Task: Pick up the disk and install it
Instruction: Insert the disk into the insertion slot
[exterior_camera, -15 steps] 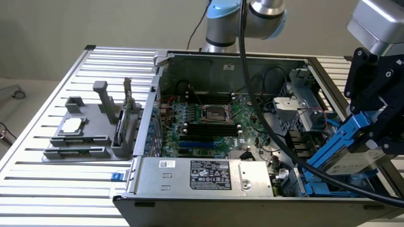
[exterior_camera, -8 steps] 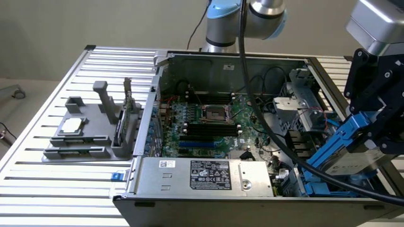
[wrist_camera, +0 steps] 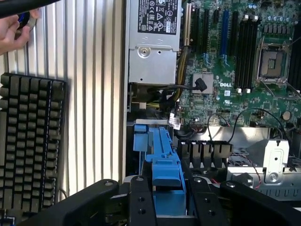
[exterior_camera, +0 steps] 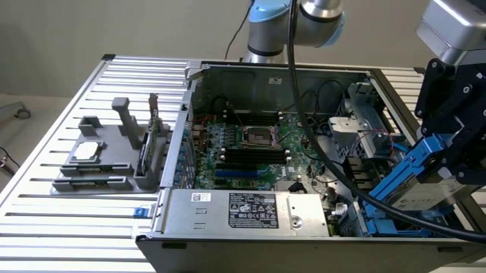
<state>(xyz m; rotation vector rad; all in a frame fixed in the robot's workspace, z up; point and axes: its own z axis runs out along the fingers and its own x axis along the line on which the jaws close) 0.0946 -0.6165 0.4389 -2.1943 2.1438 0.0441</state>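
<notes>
The gripper [exterior_camera: 454,170] pinches the disk [exterior_camera: 425,190] between its black fingers, holding it tilted just over the blue drive bay [exterior_camera: 379,219] beneath them. Seating it well likely means squaring the carrier's rails with the bay's slot before pressing. The drive is flat silver metal, white-labelled, framed in smooth bright-blue plastic.

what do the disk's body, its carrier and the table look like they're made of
The disk: silver-grey body looks like bare metal, with a dull sheen. Its bright blue carrier looks like moulded plastic, matte. The table: probably aluminium, pale ribbed slats with a soft shine.
</notes>
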